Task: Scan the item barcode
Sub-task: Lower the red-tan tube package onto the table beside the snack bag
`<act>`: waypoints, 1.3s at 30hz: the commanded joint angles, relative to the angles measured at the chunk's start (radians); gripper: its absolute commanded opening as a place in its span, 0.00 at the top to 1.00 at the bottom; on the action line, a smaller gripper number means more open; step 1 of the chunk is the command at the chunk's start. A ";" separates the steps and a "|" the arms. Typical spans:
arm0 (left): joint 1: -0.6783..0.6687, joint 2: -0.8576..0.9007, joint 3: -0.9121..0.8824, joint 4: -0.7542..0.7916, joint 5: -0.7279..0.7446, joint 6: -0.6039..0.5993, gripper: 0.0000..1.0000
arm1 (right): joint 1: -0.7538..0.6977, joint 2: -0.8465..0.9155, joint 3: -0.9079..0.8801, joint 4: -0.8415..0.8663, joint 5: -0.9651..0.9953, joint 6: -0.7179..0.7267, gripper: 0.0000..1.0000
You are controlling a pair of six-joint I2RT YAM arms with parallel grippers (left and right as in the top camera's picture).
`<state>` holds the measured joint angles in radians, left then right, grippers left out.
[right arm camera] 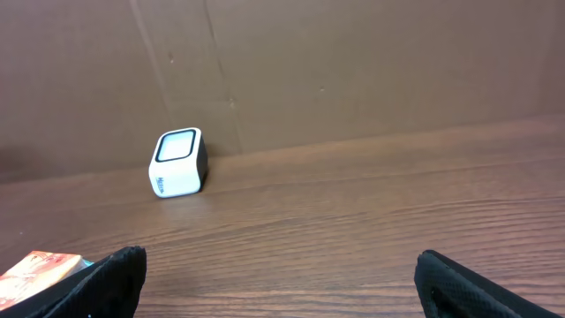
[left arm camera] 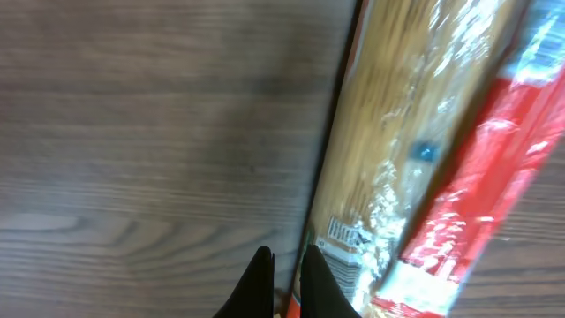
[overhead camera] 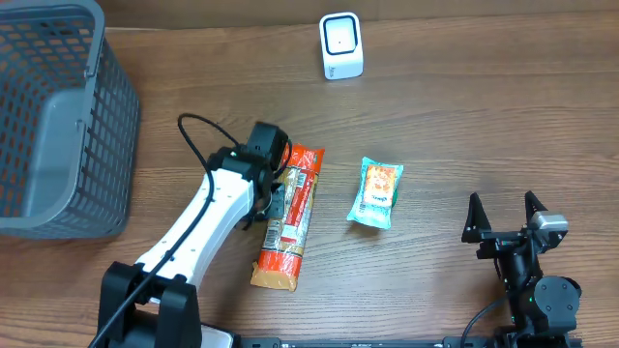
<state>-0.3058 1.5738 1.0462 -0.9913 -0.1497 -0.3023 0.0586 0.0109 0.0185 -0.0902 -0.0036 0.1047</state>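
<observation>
Wooden table | left gripper pinched shut at pasta packet's left edge, hold unclear | right gripper gaped wide | you needed a firm grip, barcode not yet turned toward far scanner

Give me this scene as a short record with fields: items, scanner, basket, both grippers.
spaghetti packet: lying flat mid-table, long, orange-red label
snack packet: small, teal, to the right of the spaghetti packet, not touching it
scanner: white, upright at the table's far edge
basket: grey mesh, far left
left gripper: shut, at the spaghetti packet's edge; whether it grips the packet cannot be told
right gripper: open, holding nothing
</observation>
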 commanded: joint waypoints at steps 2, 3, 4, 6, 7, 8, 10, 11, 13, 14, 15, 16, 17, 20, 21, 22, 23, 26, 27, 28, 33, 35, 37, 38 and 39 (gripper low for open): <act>0.002 0.008 -0.089 0.051 0.080 -0.019 0.96 | -0.006 -0.008 -0.011 0.006 -0.006 0.003 0.00; 0.002 0.008 -0.106 0.064 0.095 -0.020 0.96 | -0.006 -0.008 -0.011 0.006 -0.006 0.003 0.00; 0.002 0.008 -0.118 0.074 0.106 -0.020 0.96 | -0.006 -0.008 -0.011 0.006 -0.006 0.003 0.00; 0.002 0.008 -0.139 0.086 0.126 -0.020 0.96 | -0.006 -0.008 -0.011 0.006 -0.006 0.003 0.00; 0.002 0.008 -0.146 0.086 0.135 -0.019 0.96 | -0.006 -0.008 -0.011 0.006 -0.006 0.003 0.00; 0.002 0.008 -0.150 0.085 0.149 -0.019 0.96 | -0.006 -0.008 -0.011 0.006 -0.006 0.003 0.00; 0.002 0.008 -0.156 0.087 0.192 -0.019 0.96 | -0.006 -0.008 -0.011 0.006 -0.006 0.003 0.00; 0.001 0.008 -0.157 0.087 0.215 -0.019 0.96 | -0.006 -0.008 -0.011 0.006 -0.006 0.003 0.00; -0.006 0.008 -0.158 0.088 0.267 -0.019 0.96 | -0.006 -0.008 -0.011 0.006 -0.006 0.003 0.00; -0.009 0.008 -0.158 0.089 0.287 -0.019 0.96 | -0.006 -0.008 -0.011 0.006 -0.006 0.003 0.00; -0.010 0.008 -0.158 0.092 0.303 -0.019 0.96 | -0.006 -0.008 -0.011 0.006 -0.006 0.003 0.00; -0.009 0.008 -0.158 0.093 0.312 -0.019 0.96 | -0.006 -0.008 -0.011 0.006 -0.006 0.003 0.00; -0.009 0.008 -0.158 0.093 0.312 -0.017 0.96 | -0.006 -0.008 -0.011 0.006 -0.006 0.003 0.00; -0.007 0.008 -0.156 0.077 0.311 0.011 0.96 | -0.006 -0.008 -0.011 0.006 -0.006 0.003 0.00; -0.004 0.008 -0.151 0.061 0.304 0.011 0.96 | -0.006 -0.008 -0.011 0.006 -0.006 0.003 0.00; -0.001 0.008 -0.145 0.049 0.303 0.013 0.96 | -0.006 -0.008 -0.011 0.006 -0.006 0.003 0.00; 0.002 0.008 -0.135 0.038 0.303 0.019 0.96 | -0.006 -0.008 -0.011 0.006 -0.006 0.003 0.00; 0.007 0.007 -0.068 -0.017 0.303 0.042 0.96 | -0.006 -0.008 -0.011 0.006 -0.006 0.003 0.00; 0.007 0.007 -0.036 -0.038 0.303 0.042 0.96 | -0.006 -0.008 -0.011 0.006 -0.006 0.003 0.00; 0.007 0.007 0.006 -0.065 0.304 0.042 0.96 | -0.006 -0.008 -0.011 0.006 -0.006 0.003 0.00; 0.000 0.007 0.251 -0.195 0.313 0.045 0.68 | -0.006 -0.008 -0.011 0.006 -0.006 0.003 0.00; -0.001 0.007 0.340 -0.204 0.354 0.044 0.06 | -0.006 -0.008 -0.011 0.006 -0.006 0.003 0.00; -0.001 0.007 0.404 -0.165 0.447 0.044 0.00 | -0.006 -0.008 -0.011 0.006 -0.006 0.003 0.00; -0.002 0.007 0.419 -0.132 0.504 0.044 0.00 | -0.006 -0.008 -0.011 0.006 -0.006 0.003 0.00; -0.006 0.007 0.424 -0.082 0.574 0.045 0.00 | -0.006 -0.008 -0.011 0.006 -0.006 0.003 0.00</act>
<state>-0.3058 1.5787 1.4227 -1.1282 0.2325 -0.2691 0.0586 0.0109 0.0181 -0.0902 -0.0036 0.1047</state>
